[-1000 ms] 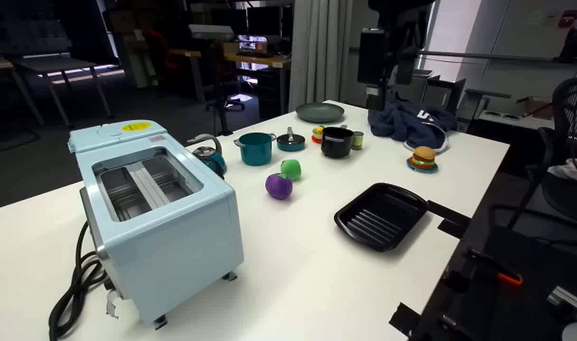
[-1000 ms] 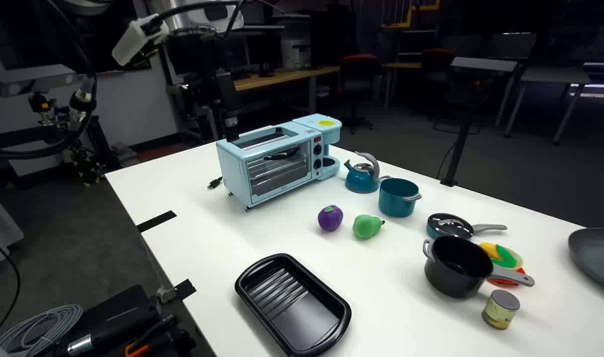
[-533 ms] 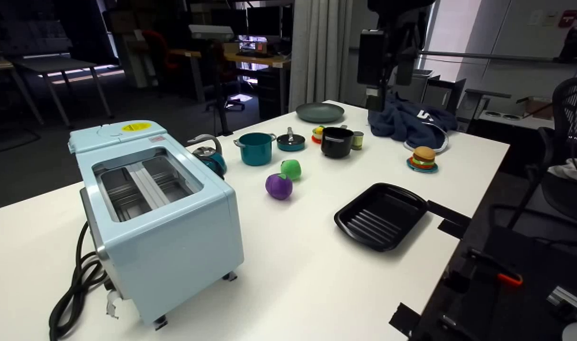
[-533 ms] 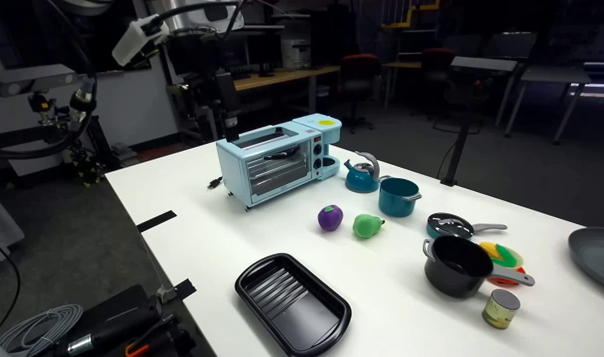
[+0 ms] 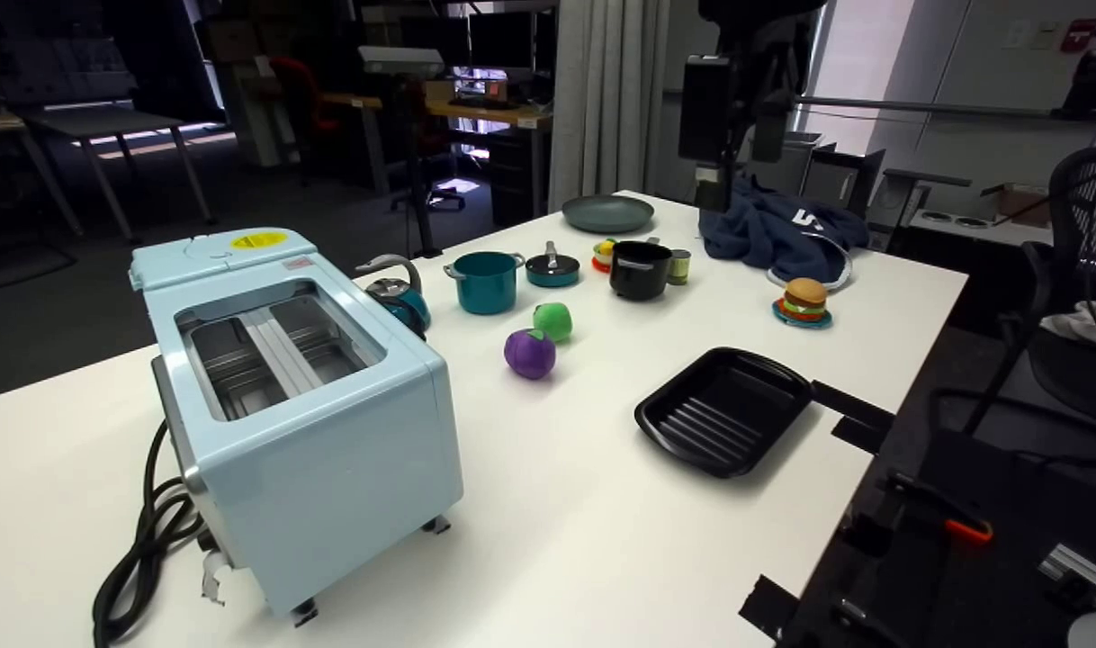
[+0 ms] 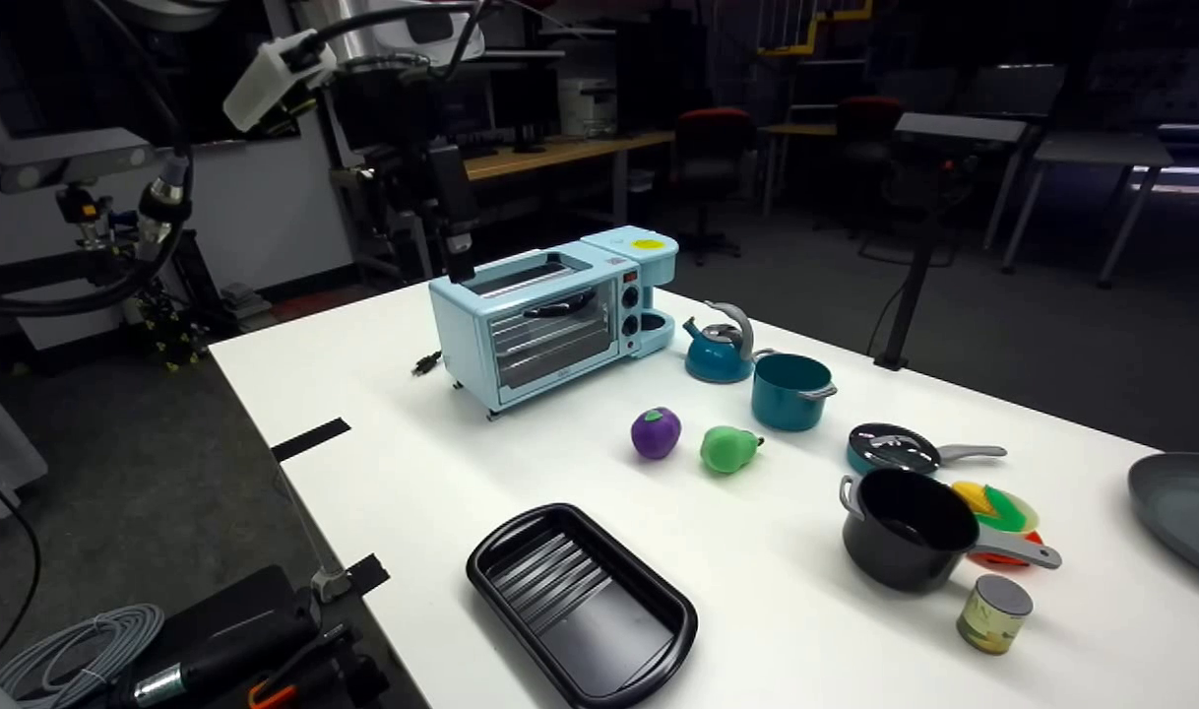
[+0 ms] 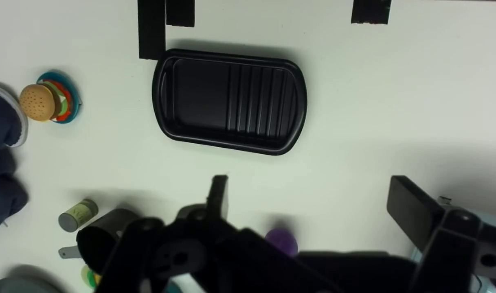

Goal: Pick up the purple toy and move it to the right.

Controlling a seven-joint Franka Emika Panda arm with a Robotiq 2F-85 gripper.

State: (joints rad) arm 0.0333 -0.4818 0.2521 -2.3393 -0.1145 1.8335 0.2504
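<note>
1. In the wrist view the black two-fingered hand (image 7: 311,191) fills the lower frame, its fingers spread wide apart and gripping nothing; the white worktop (image 7: 333,171) shows between the tips.
2. In an exterior view it hangs at upper left, one finger overlapping a boxy light-blue toaster oven (image 6: 555,340); their relative depth I cannot tell.
3. The small round purple toy (image 6: 656,433), green-topped, sits on the worktop near the middle of both exterior views; in the wrist view it shows at lower centre, partly hidden by the hand.
4. Just beside it, a strip of worktop between them, lies a pear-shaped green toy (image 6: 729,450), stem toward the right of an exterior view.
5. A black rectangular tray (image 7: 201,95), with rounded corners and a ridged half, lies at upper centre of the wrist view.
6. Right of centre in an exterior view stand a teal kettle (image 6: 718,362) with a grey handle, a round teal pot (image 6: 789,396) with two handles and a teal frying pan (image 6: 892,451) with a dark glossy top.
7. At lower right there, a black saucepan (image 6: 895,561) stands just beside a small labelled can (image 6: 993,615).
8. On the right in an exterior view, a toy burger (image 5: 804,297) on a teal plate (image 5: 804,324) sits near a crumpled navy cloth (image 5: 764,225).
</note>
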